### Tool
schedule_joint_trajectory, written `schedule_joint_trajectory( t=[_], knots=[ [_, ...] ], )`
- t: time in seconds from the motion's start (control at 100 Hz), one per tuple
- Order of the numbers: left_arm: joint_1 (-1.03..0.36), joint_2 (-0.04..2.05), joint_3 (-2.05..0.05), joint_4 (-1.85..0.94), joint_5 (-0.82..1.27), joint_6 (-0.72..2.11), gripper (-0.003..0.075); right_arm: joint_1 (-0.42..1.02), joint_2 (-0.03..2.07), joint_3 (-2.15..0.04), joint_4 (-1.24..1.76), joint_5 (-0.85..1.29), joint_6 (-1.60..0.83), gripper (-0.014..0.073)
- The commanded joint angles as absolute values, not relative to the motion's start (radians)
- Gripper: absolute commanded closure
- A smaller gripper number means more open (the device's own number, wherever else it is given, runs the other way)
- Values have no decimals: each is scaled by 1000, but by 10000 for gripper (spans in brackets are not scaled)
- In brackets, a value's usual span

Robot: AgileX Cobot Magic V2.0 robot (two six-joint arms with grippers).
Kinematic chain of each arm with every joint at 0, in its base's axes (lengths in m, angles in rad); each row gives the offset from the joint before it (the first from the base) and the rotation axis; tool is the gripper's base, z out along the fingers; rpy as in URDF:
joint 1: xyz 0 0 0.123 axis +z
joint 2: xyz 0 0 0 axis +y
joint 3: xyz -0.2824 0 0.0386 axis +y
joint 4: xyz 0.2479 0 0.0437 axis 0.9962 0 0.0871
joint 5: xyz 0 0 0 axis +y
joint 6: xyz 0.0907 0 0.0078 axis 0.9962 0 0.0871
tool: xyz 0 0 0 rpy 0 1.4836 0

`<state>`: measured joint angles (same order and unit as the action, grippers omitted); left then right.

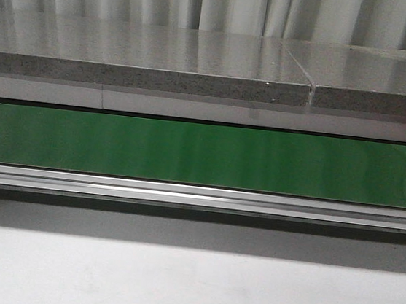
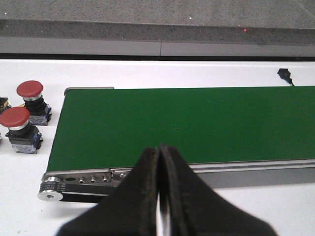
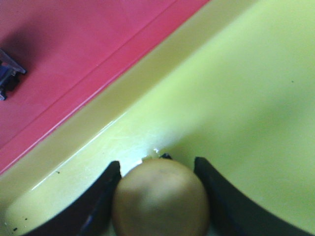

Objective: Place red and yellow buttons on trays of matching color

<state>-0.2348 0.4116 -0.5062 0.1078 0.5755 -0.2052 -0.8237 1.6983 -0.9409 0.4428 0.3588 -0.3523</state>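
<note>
Right gripper (image 3: pixel 158 196) clamped on a yellow button (image 3: pixel 160 199) over the yellow tray (image 3: pixel 231 98), red tray (image 3: pixel 74 44) alongside, left gripper (image 2: pixel 160 162) closed and empty above the green conveyor belt (image 2: pixel 197 123), two red buttons (image 2: pixel 22 115) on the white tabletop (image 2: pixel 29 196) beside its end

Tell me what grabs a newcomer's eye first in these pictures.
The long green conveyor belt fills the middle of the front view, with two red buttons standing off its end in the left wrist view. In the right wrist view, the right gripper holds a yellow button low over the yellow tray, right beside the red tray.
</note>
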Motion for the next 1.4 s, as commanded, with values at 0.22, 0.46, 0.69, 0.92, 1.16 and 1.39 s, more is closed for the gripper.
schedule_joint_trajectory(
  t=[0.22,0.46,0.69,0.92,1.16,1.39],
  knots=[
    [-242,421,-530,104,508,-204,739,-827,1655,-966,491,314,-355,15],
    [-242,421,-530,104,508,-204,739,-787,1605,-966,500,299,-355,-2],
    [-242,421,-530,104,508,-204,739,-719,1462,-966,500,283,-355,-1],
    [-242,421,-530,104,508,-204,739,-594,1311,-966,500,282,-380,-1],
    [-242,421,-530,104,508,-204,739,-431,1187,-966,500,320,-437,-1],
    [-242,421,-530,104,508,-204,739,-274,1085,-960,500,375,-541,-1]
  ],
)
